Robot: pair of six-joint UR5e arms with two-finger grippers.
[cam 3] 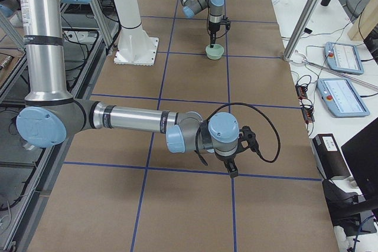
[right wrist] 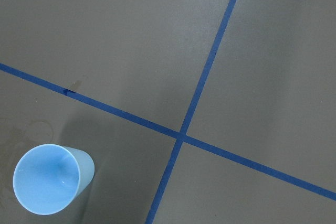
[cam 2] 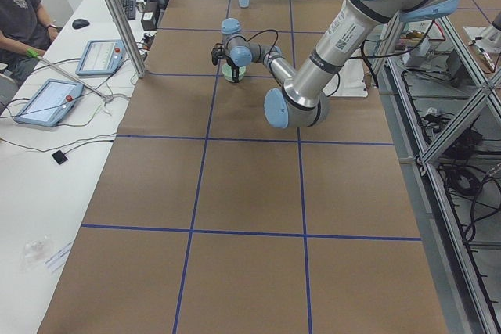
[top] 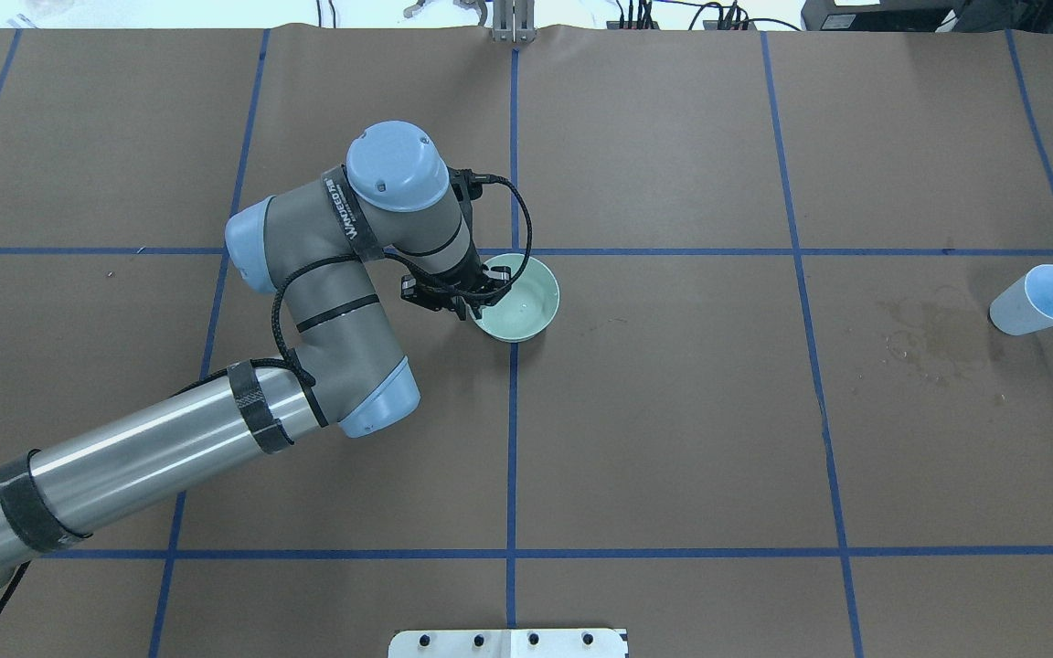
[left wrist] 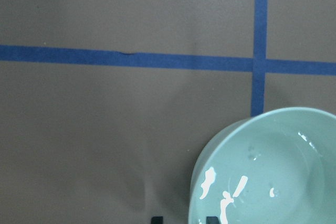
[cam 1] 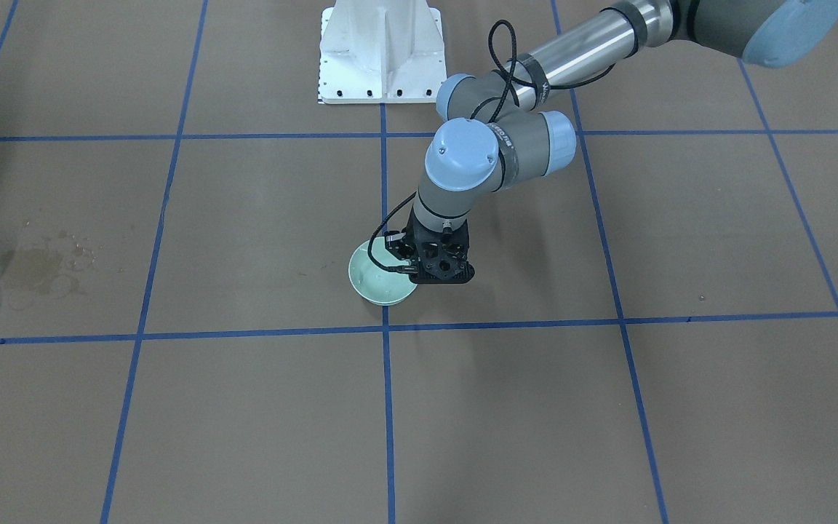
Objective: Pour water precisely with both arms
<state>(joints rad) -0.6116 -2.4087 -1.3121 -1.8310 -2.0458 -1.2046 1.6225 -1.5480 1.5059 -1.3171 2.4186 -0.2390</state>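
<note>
Your left gripper (top: 481, 297) sits astride the rim of a pale green bowl (top: 526, 297), one finger inside and one outside; you cannot tell whether it pinches. The water (left wrist: 226, 200) glints inside that bowl. Your right gripper (cam 3: 233, 166) hangs over a light-blue cup (right wrist: 47, 184), jaw state unclear.

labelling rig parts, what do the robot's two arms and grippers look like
The left arm and right arm have grey housings, light-blue round joint caps and silver tube links with black straps. Black cables loop past the wrists to the black left gripper and right gripper. A black left-wrist band carries white lettering.
</note>
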